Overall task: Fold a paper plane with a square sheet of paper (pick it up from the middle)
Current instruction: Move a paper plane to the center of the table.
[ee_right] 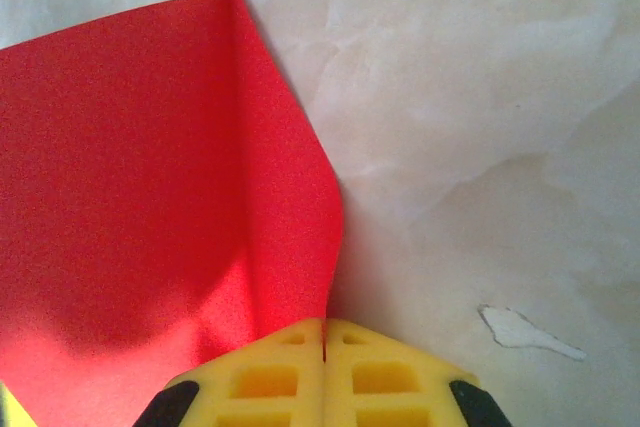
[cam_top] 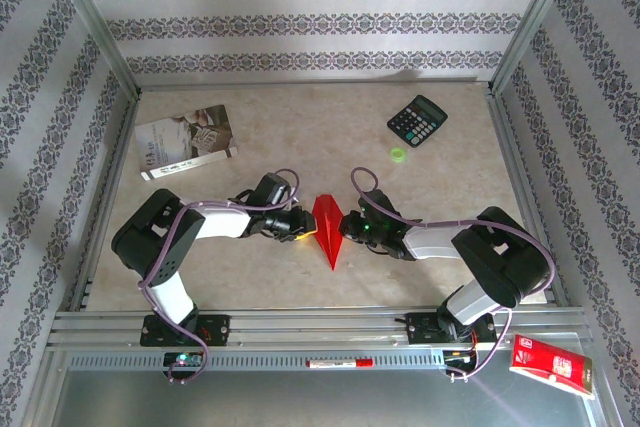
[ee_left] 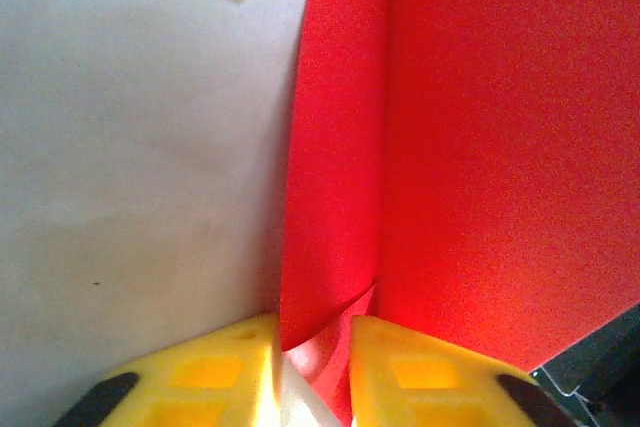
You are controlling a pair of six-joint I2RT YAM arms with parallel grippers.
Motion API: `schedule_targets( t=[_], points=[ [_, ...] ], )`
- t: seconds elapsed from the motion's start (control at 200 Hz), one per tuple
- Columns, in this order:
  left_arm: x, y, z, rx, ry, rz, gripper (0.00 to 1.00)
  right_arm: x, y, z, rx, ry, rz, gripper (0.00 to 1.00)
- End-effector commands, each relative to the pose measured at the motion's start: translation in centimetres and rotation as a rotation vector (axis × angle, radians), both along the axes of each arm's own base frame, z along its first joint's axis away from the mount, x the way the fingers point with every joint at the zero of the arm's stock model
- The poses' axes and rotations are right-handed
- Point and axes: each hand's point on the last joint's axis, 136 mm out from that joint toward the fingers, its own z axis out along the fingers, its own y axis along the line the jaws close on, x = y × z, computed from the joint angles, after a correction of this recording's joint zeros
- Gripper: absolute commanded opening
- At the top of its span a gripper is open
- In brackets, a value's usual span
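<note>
The square sheet of paper is folded into a slim red dart, the paper plane (cam_top: 327,227), lying at the table's middle with its tip toward the near edge. My left gripper (cam_top: 303,234) is at its left edge. In the left wrist view the yellow fingers (ee_left: 215,372) stand a narrow gap apart, and an upright fold of the red paper (ee_left: 480,147) runs into that gap (ee_left: 312,347). My right gripper (cam_top: 345,227) is at the plane's right side. In the right wrist view its jaws (ee_right: 324,332) are shut on the edge of a raised red flap (ee_right: 130,167).
A black calculator (cam_top: 417,120) and a small green ring (cam_top: 398,154) lie at the back right. A grey-white booklet (cam_top: 186,141) lies at the back left. A glossy red packet (cam_top: 553,365) sits outside the frame at the near right. Metal rails border the table.
</note>
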Motion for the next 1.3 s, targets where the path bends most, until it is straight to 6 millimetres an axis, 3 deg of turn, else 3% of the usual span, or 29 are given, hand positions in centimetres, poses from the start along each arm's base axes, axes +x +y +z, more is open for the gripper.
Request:
schedule_targets(
  t=[0.0, 0.22, 0.415, 0.58, 0.809, 1.294],
  points=[
    [0.6, -0.7, 0.6, -0.009, -0.049, -0.009, 0.17, -0.1, -0.8, -0.2, -0.014, 0.0, -0.014, 0.0],
    [1.9, 0.0, 2.2, -0.029, -0.113, 0.04, 0.01, 0.9, 0.2, 1.3, 0.035, -0.029, -0.023, 0.0],
    [3.1, 1.1, 3.9, -0.035, -0.154, 0.063, 0.0, 2.1, 1.1, 2.7, 0.052, -0.06, -0.04, 0.0],
    [3.2, 2.0, 3.1, -0.02, -0.13, 0.078, 0.0, 2.9, 2.0, 2.8, 0.041, -0.067, -0.039, 0.0],
    [3.8, 3.3, 2.1, 0.002, -0.112, 0.113, 0.0, 3.4, 1.7, 1.9, 0.01, -0.06, -0.056, 0.0],
    [3.4, 3.3, 0.1, 0.015, -0.069, 0.099, 0.05, 3.1, 1.1, 0.2, -0.023, -0.031, -0.055, 0.0]
  ],
)
